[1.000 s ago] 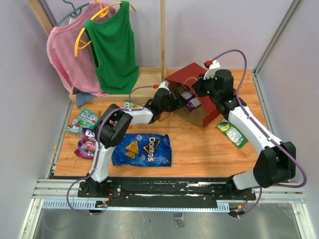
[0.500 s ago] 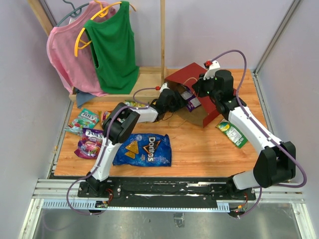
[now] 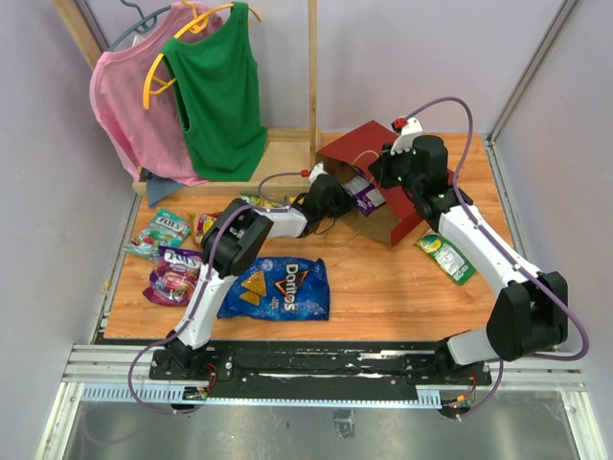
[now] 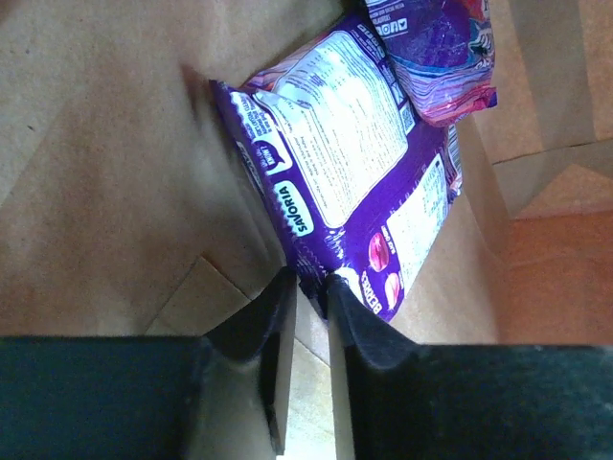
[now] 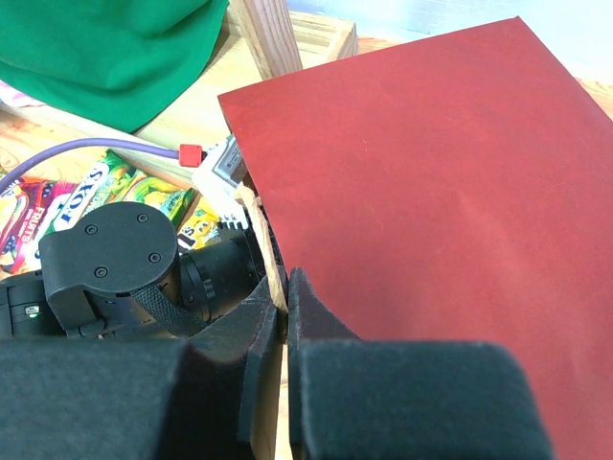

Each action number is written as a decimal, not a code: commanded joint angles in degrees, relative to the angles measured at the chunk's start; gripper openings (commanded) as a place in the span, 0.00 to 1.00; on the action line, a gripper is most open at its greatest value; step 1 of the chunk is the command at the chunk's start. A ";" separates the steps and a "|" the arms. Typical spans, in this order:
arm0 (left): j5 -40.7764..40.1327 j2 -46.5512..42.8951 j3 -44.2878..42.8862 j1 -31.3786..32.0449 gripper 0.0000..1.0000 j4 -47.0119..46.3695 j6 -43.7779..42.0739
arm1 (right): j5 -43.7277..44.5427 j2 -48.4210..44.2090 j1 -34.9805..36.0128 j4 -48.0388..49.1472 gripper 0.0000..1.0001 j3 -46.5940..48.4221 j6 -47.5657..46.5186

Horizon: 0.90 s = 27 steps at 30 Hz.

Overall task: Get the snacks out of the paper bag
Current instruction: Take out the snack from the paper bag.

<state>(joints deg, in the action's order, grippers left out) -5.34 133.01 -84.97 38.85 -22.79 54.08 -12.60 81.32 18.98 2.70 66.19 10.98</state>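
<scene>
The purple packet [image 4: 335,192] lies inside the paper bag [image 5: 431,192], on its brown inner wall. A second, pinkish packet [image 4: 441,57] touches it, further in. The bag itself lies on its side at the far part of the tabletop [image 3: 383,297]. Such a packet is, I judge, light, soft and glossy, so it can slip easily; the flat sealed edge or a corner is the best place to hold it. The left hand [image 4: 311,283] is almost closed, and the packet's near corner sits between its tips, so it seems to pinch it. The right hand [image 5: 284,292] is closed on the bag's rim and holds the mouth up. Compared with one second ago, the left arm has pushed deeper into the bag. The bag, the right hand and the Doritos bag [image 3: 273,287] have not moved.
</scene>
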 commanded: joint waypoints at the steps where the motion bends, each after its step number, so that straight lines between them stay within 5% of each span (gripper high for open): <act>1: -1.66 1.38 -0.60 0.37 0.17 2.01 -1.00 | -0.49 0.24 -0.13 1.55 0.04 -0.28 0.03; 5: -2.16 0.69 0.13 0.35 0.01 2.06 -0.91 | -0.53 0.39 -0.11 1.55 0.04 -0.29 0.09; 18: -0.61 -19.11 17.28 0.35 0.01 -5.32 -6.51 | -0.15 0.44 -0.10 1.53 0.04 -0.29 -0.11; 27: 2.27 -38.18 27.66 0.27 0.00 -0.16 -15.77 | 0.96 -0.66 -0.26 1.69 0.04 -0.78 -0.38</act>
<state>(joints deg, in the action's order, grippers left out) -3.55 103.46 -61.17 38.87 -23.44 43.64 -12.34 81.36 18.98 2.72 66.13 10.94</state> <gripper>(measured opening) 0.014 0.043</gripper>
